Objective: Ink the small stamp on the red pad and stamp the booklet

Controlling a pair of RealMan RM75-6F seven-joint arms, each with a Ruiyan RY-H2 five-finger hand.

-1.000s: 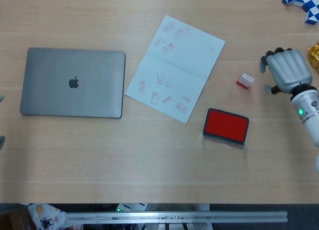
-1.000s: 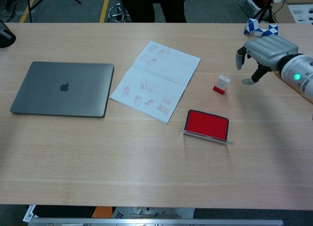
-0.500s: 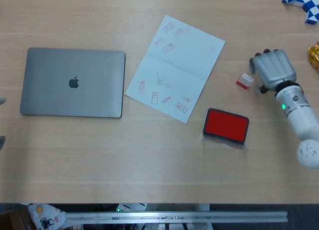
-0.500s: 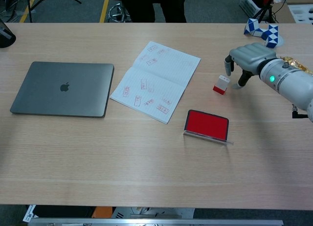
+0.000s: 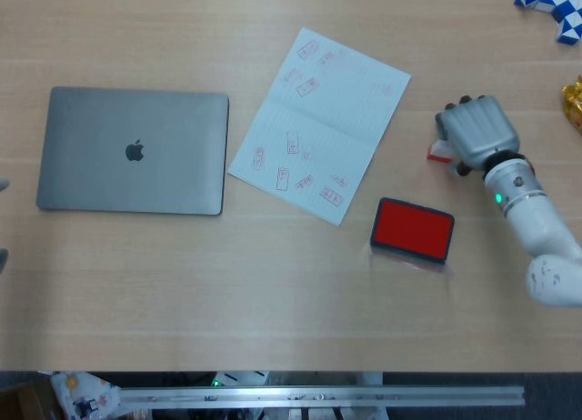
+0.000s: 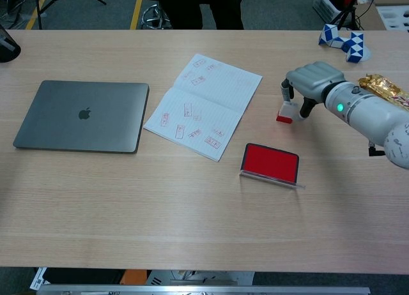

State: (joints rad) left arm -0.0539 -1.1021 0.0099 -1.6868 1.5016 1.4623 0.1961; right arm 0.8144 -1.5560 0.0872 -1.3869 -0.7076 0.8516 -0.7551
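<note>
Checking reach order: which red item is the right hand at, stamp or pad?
The small stamp, under the right hand. The red pad lies apart, nearer the table's front edge.

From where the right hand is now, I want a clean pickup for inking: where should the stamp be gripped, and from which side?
Grip the stamp by its white upper body, coming down from above with fingers on opposite sides. It stands upright with its red base on the table, so the base should stay free to meet the pad. The right hand hangs right over it.
</note>
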